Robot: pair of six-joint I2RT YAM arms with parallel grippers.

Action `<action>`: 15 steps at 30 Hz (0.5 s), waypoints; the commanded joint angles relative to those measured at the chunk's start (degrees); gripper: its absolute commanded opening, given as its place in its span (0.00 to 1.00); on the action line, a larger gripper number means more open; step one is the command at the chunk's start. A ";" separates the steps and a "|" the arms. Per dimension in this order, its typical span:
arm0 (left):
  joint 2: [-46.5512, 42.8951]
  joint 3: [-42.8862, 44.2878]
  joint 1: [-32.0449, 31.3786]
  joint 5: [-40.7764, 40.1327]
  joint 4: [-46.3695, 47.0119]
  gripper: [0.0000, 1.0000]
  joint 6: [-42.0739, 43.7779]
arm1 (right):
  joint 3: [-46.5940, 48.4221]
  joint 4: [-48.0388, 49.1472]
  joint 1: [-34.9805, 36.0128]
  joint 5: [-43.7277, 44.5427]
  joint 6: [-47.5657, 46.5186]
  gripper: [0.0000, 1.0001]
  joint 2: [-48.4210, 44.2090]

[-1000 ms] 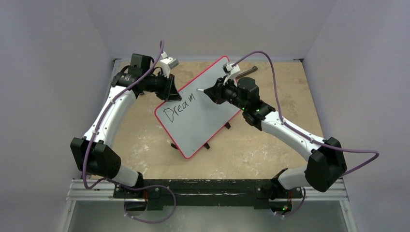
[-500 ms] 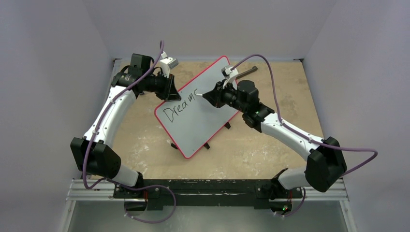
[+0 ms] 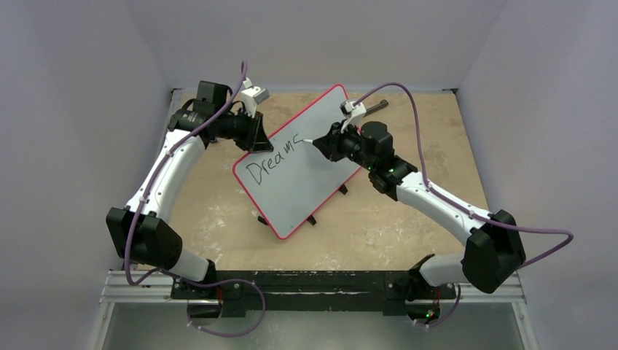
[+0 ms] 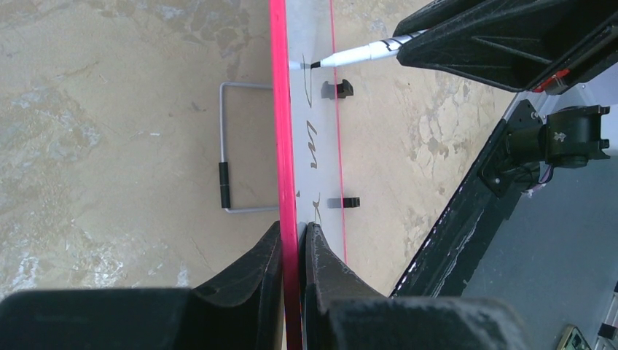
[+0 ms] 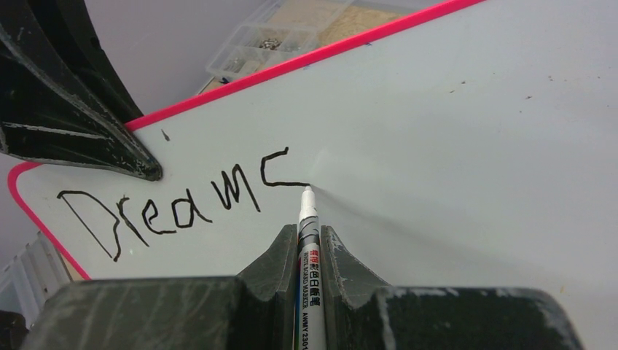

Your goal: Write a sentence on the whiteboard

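White red-rimmed rectangular whiteboard [image 3: 313,182] stands tilted at the far middle of the tan table [image 3: 408,219], left jaws pinching its rim, right jaws pinching a slim white marker [image 5: 307,251], tip on the black handwritten sentence [image 5: 182,208], apparently finishing "Dreams"; next move likely needs a lift and shift to start another word.

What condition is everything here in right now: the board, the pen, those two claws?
whiteboard: gripped at its red rim, mostly blank.
sentence: unfinished, reads about "Dreams".
marker: uncapped, tip touching the board.
left gripper: shut on the whiteboard's rim.
right gripper: shut on the marker.
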 commanded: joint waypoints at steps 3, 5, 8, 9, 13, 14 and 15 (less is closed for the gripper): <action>-2.79 0.92 -0.34 1.29 3.59 0.00 2.75 | -0.76 -0.47 -0.58 1.37 -0.29 0.00 -0.93; -2.85 0.91 -0.39 1.21 3.62 0.00 2.79 | -1.14 -0.52 -0.58 1.04 -0.31 0.00 -0.92; -2.94 0.92 -0.39 1.30 3.62 0.00 2.81 | -1.63 -0.65 -0.62 0.53 -0.26 0.00 -1.17; -2.88 0.93 -0.39 1.37 3.60 0.00 2.72 | -1.73 -0.80 -0.62 0.27 -0.37 0.00 -1.26; -2.98 0.92 -0.39 1.46 3.62 0.00 2.68 | -1.83 -1.43 -0.63 -1.01 -0.73 0.00 -1.36; -3.00 0.93 -0.39 1.40 3.56 0.00 2.67 | -1.80 -1.47 -0.64 -1.37 -0.78 0.00 -1.36; -2.97 0.93 -0.34 1.44 3.60 0.00 2.71 | -1.84 -1.54 -0.60 -1.73 -0.87 0.00 -1.36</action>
